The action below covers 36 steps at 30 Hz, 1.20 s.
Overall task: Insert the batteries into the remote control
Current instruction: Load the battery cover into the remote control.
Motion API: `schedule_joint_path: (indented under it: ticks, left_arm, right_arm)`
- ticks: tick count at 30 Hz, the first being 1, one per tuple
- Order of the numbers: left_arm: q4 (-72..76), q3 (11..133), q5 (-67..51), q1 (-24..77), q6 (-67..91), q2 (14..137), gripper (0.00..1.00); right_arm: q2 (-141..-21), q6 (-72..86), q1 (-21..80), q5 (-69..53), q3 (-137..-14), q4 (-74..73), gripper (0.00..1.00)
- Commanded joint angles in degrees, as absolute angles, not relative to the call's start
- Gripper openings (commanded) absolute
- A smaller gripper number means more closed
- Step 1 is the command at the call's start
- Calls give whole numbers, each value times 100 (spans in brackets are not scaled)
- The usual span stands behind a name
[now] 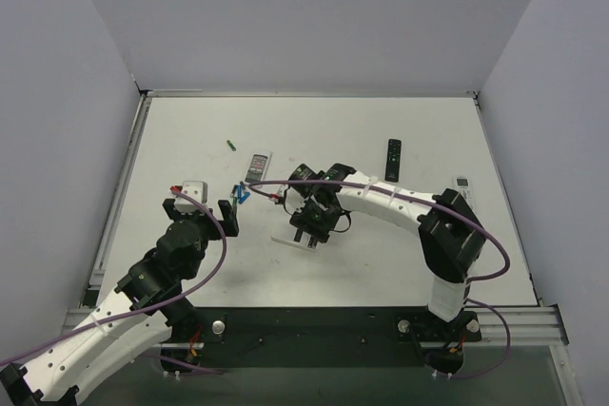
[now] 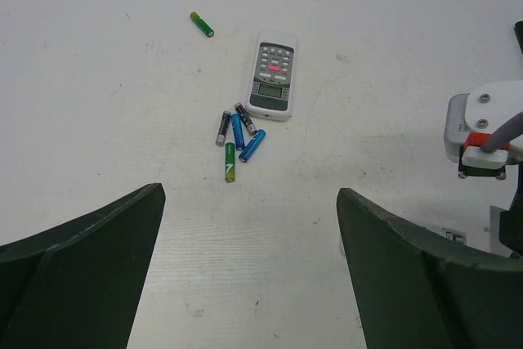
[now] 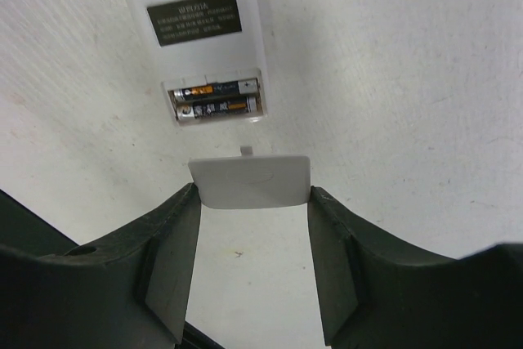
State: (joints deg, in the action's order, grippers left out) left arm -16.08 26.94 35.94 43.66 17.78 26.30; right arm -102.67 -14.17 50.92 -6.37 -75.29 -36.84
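Right hand (image 3: 253, 202) grips the thin lid (image 3: 251, 179) by its sides. It is light and stiff, I think. At 12 o'clock lies the remote (image 3: 204, 55), back up, two batteries (image 3: 216, 100) inside. Left hand (image 2: 249, 194) is spread wide, holding nothing.

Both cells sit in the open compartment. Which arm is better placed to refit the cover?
Right: the right gripper holds the cover just short of the remote control's open compartment. The left gripper hangs open, facing loose batteries.
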Motion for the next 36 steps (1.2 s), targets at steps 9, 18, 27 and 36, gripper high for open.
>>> schedule_joint_path:
  ticks: [9, 18, 27, 36]
  left_arm:
    - [-1380, 2804, 3744, 4324, 1775, 2566, 97]
    - [-1380, 2804, 3735, 4324, 1767, 2575, 97]
    - [-1371, 2804, 3735, 4316, 1758, 2558, 98]
    - [-1371, 2795, 3744, 4315, 1758, 2558, 97]
  right_arm:
    - [-10960, -1336, 5405, -589, -8112, -3990, 37]
    - [-11259, -1239, 5458, -536, -8209, -3990, 40]
    - [-11329, -1239, 5467, -466, -8130, -4008, 44]
    - [-11329, -1239, 5458, -483, -8156, -4069, 48]
